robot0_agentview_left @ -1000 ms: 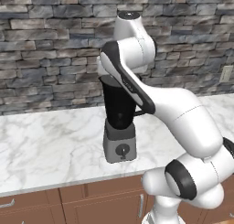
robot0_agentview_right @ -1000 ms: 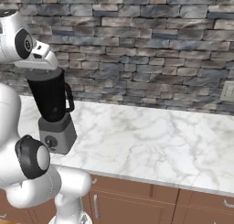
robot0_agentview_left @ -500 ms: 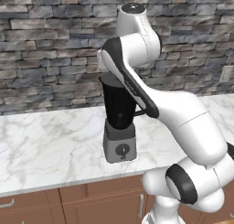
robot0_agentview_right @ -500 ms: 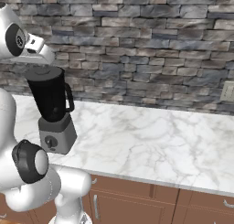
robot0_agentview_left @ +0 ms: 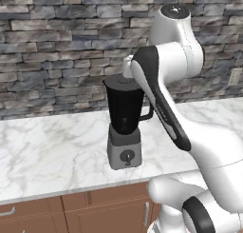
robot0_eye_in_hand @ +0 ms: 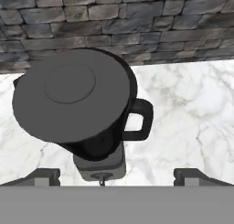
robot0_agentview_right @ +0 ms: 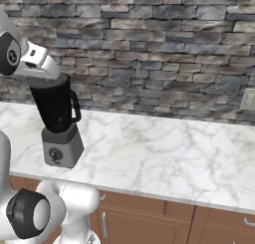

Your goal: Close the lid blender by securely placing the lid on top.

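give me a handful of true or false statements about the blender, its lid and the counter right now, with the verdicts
1. The lid sits on top of the blender. True.
2. The blender lies on its side on the counter. False: it stands upright on its grey base.
3. The gripper is clamped on the lid. False: in the hand view its fingertips stand wide apart with nothing between them, above the jar.
4. The jar's handle points to the right in both base views. True.
5. The wall behind the counter is plain white tile. False: it is rough grey and brown stone.
6. A round dial is on the front of the blender's base. True.
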Controlling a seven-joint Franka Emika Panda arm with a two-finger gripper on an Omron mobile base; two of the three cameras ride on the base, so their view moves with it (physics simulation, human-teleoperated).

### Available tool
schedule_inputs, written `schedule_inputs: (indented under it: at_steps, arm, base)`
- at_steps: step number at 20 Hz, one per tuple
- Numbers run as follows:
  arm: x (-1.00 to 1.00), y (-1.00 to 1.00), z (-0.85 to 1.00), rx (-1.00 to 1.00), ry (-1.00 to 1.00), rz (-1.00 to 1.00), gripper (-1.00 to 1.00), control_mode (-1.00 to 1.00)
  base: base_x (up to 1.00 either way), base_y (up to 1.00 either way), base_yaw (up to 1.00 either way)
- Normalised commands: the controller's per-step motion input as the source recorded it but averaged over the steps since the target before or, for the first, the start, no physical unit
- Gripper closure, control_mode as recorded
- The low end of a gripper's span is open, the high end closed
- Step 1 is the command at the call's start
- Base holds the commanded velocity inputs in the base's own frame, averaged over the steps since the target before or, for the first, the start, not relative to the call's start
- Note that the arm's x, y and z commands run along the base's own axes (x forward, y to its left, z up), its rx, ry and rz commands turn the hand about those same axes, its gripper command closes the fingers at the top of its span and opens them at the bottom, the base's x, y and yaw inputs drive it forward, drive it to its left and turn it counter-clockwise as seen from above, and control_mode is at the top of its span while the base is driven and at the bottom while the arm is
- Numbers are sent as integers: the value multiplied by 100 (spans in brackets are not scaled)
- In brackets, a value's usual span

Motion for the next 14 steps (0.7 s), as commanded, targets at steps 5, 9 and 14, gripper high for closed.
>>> schedule_inputs:
  at_steps: [5, 9, 14]
  arm:
    - [0, -100, 0, 8, 0, -5, -100, -100]
    - [-1, -74, 0, 8, -1, -1, -100, -100]
    - [0, 0, 0, 0, 0, 0, -100, -100]
  base:
    - [0, 0, 0]
    - [0, 0, 0]
    - [0, 0, 0]
